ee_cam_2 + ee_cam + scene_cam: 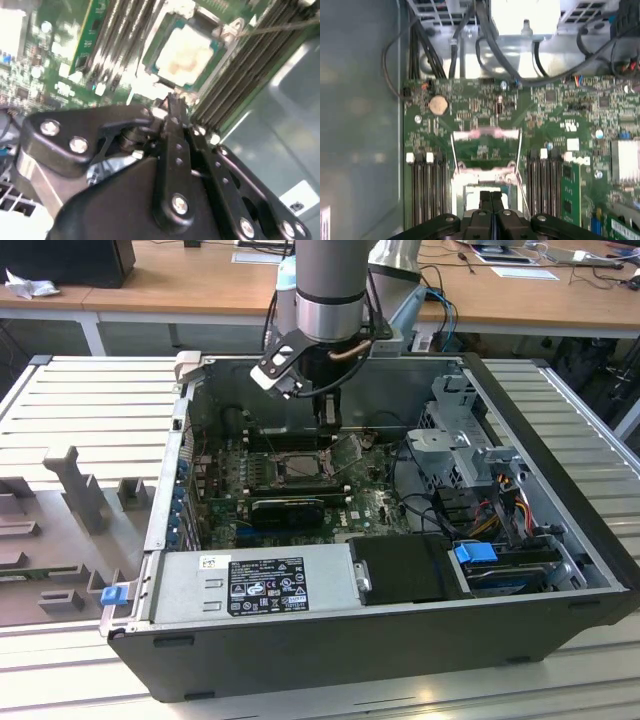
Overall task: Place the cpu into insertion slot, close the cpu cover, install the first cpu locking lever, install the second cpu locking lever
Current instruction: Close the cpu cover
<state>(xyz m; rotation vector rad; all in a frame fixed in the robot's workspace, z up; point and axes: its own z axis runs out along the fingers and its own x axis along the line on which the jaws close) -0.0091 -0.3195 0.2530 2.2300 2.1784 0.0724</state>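
In the exterior view the arm reaches down from 12 o'clock into the open computer case [590, 530]. Its gripper [328, 425] hangs just above the green motherboard [375, 502], at about 1 o'clock from the insertion slot [296, 468]. Both wrist views show the black fingers [485, 200] pressed together with no gap, and nothing shows between them. In the second wrist view the cpu [187, 52] lies flat in the socket, pale silvery-beige face up, with the fingertips just beside one of its edges. Whether they touch the socket cannot be told. The cpu cover [346, 450] is not closed: it stands tilted up on the socket's side at about 2 o'clock, and the board shows through its cut-out middle in the first wrist view [486, 134]. Banks of memory slots [426, 190] run along both sides of the socket. From the socket in the exterior view, a black expansion card [288, 510] lies at 6 o'clock. The grey power supply [260, 585] sits farther along the same line, and the grey drive cage [455, 430] stands at 3 o'clock.
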